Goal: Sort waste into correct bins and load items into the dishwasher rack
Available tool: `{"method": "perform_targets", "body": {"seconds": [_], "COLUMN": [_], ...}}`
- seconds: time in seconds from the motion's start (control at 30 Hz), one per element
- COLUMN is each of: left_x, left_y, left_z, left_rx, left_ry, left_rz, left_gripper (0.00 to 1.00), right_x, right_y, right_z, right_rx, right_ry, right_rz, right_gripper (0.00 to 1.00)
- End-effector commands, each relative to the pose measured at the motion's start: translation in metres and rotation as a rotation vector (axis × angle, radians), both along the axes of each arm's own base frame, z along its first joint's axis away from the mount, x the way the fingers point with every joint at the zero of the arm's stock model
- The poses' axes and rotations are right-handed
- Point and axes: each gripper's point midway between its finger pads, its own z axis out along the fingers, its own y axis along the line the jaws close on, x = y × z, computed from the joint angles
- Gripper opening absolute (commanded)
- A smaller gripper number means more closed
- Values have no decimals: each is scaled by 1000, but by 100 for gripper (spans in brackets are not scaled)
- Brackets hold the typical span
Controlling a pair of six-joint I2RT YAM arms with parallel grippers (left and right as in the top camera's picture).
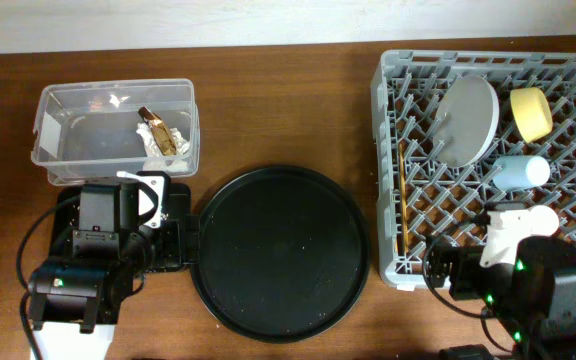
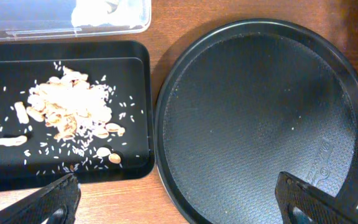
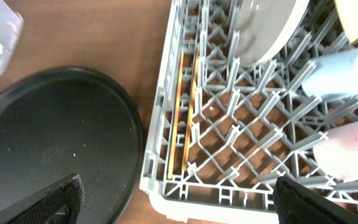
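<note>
The clear tub (image 1: 68, 110) at the back left holds a brown-gold wrapper (image 1: 158, 130) and white tissue (image 1: 156, 156). The shallow black tray (image 2: 135, 74) in front of it holds tan food scraps (image 2: 73, 112) and rice grains. The grey rack (image 1: 388, 150) on the right holds the plate (image 1: 466, 120), yellow bowl (image 1: 531, 113), blue cup (image 1: 520, 170), pink cup (image 3: 347, 149) and chopsticks (image 3: 185, 106) along its left side. My left gripper (image 2: 179, 202) is open and empty between the black tray and the round tray. My right gripper (image 3: 179, 202) is open and empty over the rack's front-left corner.
A large round black tray (image 1: 283, 250) lies in the middle of the wooden table, between the bins and the rack, with only a few crumbs on it. Both arms sit at the front edge.
</note>
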Motion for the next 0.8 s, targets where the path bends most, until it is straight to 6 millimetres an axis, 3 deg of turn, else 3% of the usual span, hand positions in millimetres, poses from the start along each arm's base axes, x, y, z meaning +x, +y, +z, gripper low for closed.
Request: {"method": "perform_targets", "body": {"seconds": [0.0,0.13,0.3,0.43,0.57,0.7,0.77], "left_x": [-1,-1,-1,-1,-1,-1,-1], "left_y": [2,2,2,2,2,2,2], "left_z": [-2,-2,-2,-2,-2,-2,-2], "left_rx": [2,3,2,3,2,3,2], "left_ry": [3,3,3,3,3,3,3], "left_rz": [18,18,18,18,18,18,18], "left_gripper": [99,99,99,99,99,99,99], "right_x": [-12,-8,15,39,48,52,52], "right_y": [-6,-5,3,3,-6,-1,-1], "right_z": [1,-5,-36,-34,-25,-92,-91], "right_rx": [-9,9,39,54,59,35,34], "right_ry": [-77,-275,-493,-689,-852,-618,-625], "right_rz": [-22,-20,6,-14,-70,-42,-43], "right_gripper": [98,98,98,98,98,98,98]}}
